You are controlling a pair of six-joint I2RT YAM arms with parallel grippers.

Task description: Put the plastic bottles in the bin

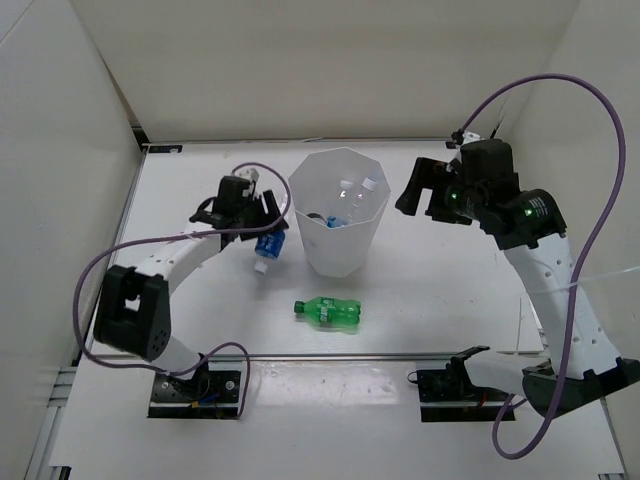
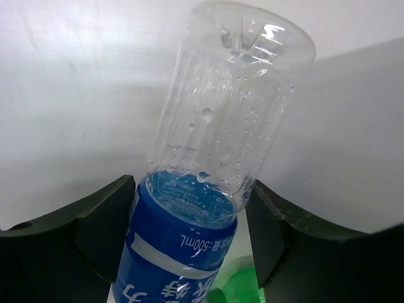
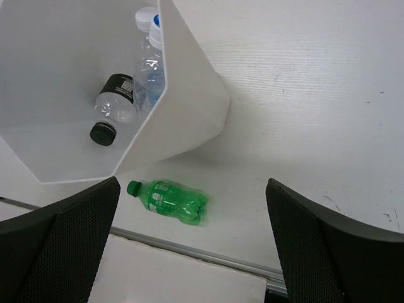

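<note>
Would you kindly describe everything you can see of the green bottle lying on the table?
The green bottle is small, of translucent green plastic with a green cap and a green label. It lies on its side on the white table, on the near side of the bin and apart from it, cap towards the left arm's side. Only the table touches it. Its contents cannot be told.

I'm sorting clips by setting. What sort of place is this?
Most likely a robot test cell in a lab: plain white walls box in a white table, two robot arms are bolted at its near edge, with a bin and bottles set out.
</note>
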